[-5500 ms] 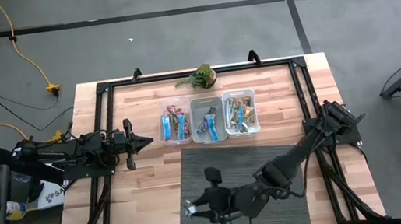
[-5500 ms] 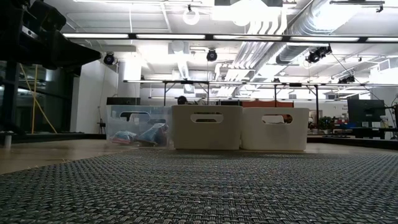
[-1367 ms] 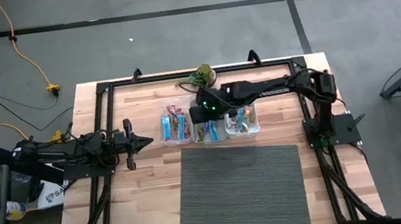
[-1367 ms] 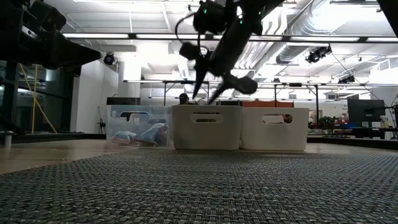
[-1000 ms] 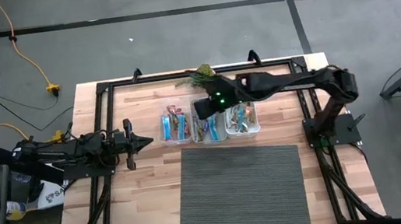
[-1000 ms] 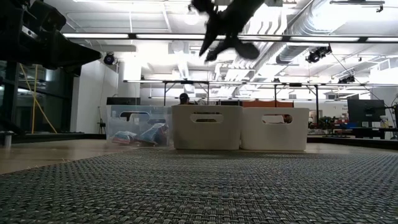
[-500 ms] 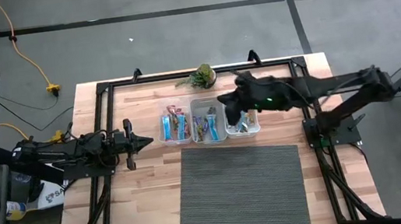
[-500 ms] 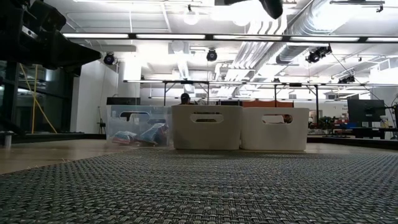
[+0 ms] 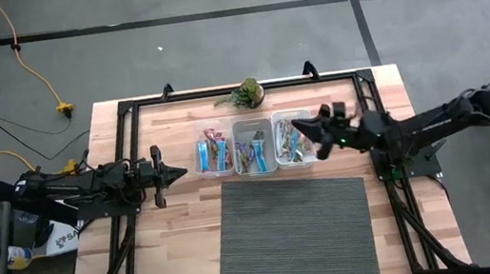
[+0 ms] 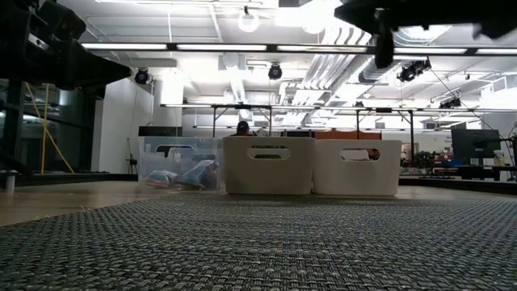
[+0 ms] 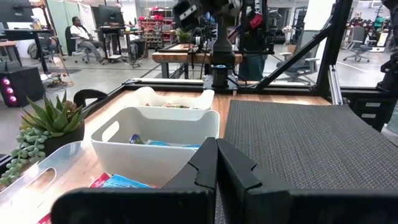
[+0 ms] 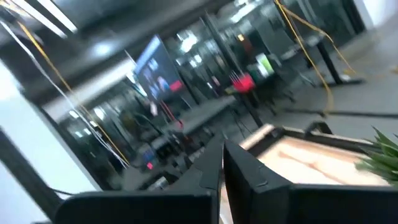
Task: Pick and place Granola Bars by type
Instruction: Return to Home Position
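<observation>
The granola bars lie sorted in three bins in a row at the table's far middle: blue and pink-red ones in the left bin (image 9: 216, 153), others in the middle bin (image 9: 253, 148) and the right bin (image 9: 292, 141). My right gripper (image 9: 312, 137) hangs high over the right bin's right edge and is shut and empty, its closed fingers (image 12: 222, 163) pointing at the room. My left gripper (image 9: 178, 172) waits shut at the table's left, level, left of the bins; a blue bar (image 11: 124, 182) shows in the nearest bin.
A grey woven mat (image 9: 293, 236) covers the table's near middle. A small green plant (image 9: 246, 93) stands behind the bins at the far edge. A black frame (image 9: 126, 110) runs around the tabletop. People sit in the room beyond (image 11: 79, 31).
My right arm has swung from over the mat to the middle bin, then toward the table's right, passing over the right bin; its gripper now hangs past that bin's right edge. The bar it held has gone into the middle bin; the bins have stayed put.
</observation>
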You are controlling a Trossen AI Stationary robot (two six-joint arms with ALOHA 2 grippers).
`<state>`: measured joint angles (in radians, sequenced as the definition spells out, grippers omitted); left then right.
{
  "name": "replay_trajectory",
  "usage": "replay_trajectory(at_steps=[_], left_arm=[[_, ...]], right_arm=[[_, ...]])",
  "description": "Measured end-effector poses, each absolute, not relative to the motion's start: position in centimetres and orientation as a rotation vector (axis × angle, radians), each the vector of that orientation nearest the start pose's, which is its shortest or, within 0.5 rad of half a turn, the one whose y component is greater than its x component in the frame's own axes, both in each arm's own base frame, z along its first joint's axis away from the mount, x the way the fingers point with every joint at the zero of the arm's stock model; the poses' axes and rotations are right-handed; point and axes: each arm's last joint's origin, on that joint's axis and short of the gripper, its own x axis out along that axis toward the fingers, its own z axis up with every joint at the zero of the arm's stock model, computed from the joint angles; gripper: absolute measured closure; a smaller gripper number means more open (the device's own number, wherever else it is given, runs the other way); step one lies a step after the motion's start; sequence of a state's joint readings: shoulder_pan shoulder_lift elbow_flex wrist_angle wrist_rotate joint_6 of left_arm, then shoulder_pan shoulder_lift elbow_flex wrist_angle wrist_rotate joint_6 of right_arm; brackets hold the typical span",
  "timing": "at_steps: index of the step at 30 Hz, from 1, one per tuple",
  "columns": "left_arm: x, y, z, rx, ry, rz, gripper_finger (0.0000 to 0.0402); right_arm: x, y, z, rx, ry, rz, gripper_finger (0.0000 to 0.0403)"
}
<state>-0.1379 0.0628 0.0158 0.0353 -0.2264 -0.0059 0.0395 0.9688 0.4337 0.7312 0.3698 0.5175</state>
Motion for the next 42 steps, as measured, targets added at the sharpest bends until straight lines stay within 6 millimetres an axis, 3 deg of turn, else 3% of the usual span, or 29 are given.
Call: replay_trajectory(at_steps=[6,16,32,42], left_arm=[[10.0,-0.7,16.7,-0.004,0.011,0.089,0.0401],[10.0,-0.7,16.7,-0.004,0.012,0.089,0.0401],[10.0,-0.7,16.7,-0.004,0.012,0.089,0.0401],[10.0,-0.7,16.7,-0.004,0.012,0.090,0.0401]], right_arm=[[16.9,-0.3,23.2,0.568,-0.398,-0.199,0.0403],[14.0,0.0,22.7,0.462,-0.502,-0.050,0.0402],[12.3,0.4,21.2,0.371,-0.484,0.097,0.0403],[12.9,0.5,19.6,0.367,-0.299,0.104,0.0403]])
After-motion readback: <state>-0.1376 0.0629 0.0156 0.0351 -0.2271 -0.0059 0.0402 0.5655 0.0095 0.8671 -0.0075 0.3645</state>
